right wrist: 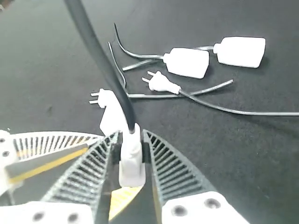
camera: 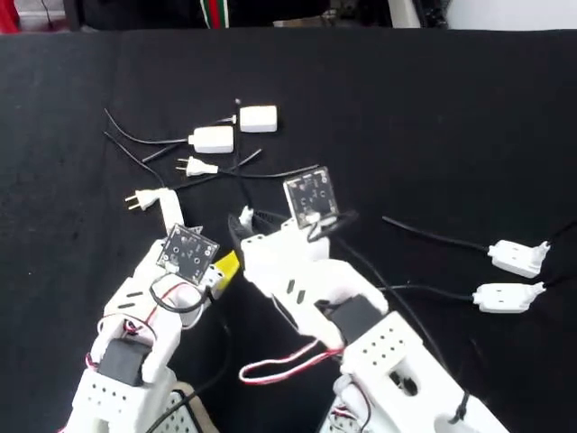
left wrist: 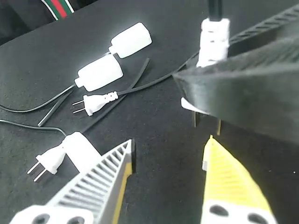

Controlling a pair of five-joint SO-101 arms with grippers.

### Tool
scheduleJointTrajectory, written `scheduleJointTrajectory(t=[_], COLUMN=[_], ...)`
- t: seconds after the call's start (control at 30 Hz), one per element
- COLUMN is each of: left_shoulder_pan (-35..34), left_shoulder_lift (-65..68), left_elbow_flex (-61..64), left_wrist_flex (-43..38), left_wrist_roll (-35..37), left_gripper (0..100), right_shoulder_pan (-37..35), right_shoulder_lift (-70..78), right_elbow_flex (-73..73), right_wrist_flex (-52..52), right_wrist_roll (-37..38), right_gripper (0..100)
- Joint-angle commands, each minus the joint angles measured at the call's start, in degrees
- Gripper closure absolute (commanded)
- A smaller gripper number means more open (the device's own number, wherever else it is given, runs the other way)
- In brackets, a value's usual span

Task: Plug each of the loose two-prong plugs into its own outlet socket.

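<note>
My right gripper [right wrist: 130,136] is shut on a white two-prong plug [right wrist: 129,163] with a black cable, held above the table's middle [camera: 245,218]. Its prongs [left wrist: 206,122] hang just past my left gripper [left wrist: 169,141], which stands open with one white and one yellow finger and holds nothing. Two white outlet sockets [camera: 214,139] [camera: 259,118] lie side by side farther back. A loose plug [camera: 194,166] lies just in front of them. Another loose plug [camera: 140,199] rests close to my left gripper's white finger [left wrist: 105,175].
Two more white cable ends [camera: 516,257] [camera: 505,296] lie at the right edge of the black table. Thin black cables [camera: 135,140] trail around the sockets and across the middle. The far right of the cloth [camera: 406,99] is bare.
</note>
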Motion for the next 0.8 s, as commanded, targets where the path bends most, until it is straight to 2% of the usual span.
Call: scheduleJointTrajectory(t=[0.0,0.13,0.47,0.77], left_shoulder_pan=[0.75,0.48,0.13,-1.80], left_shoulder_lift=[-0.35,-0.26,-0.26,-0.26], left_elbow_flex=[1.01,1.01,1.01,0.92], left_wrist_flex=[-2.20,-4.75,-5.10,-4.84], left_wrist_roll=[0.70,0.79,0.79,0.62], left_gripper=[75,75,75,75], right_shoulder_pan=[-2.90,-7.21,-7.30,-7.21], right_shoulder_lift=[-4.35,-8.04,-12.44,-12.44], right_elbow_flex=[1.10,1.54,-0.92,-1.36], right_wrist_flex=[-0.79,3.87,13.98,14.33], right_wrist_roll=[-1.14,-1.14,-1.14,-0.70], right_gripper=[98.7,98.7,98.7,98.7])
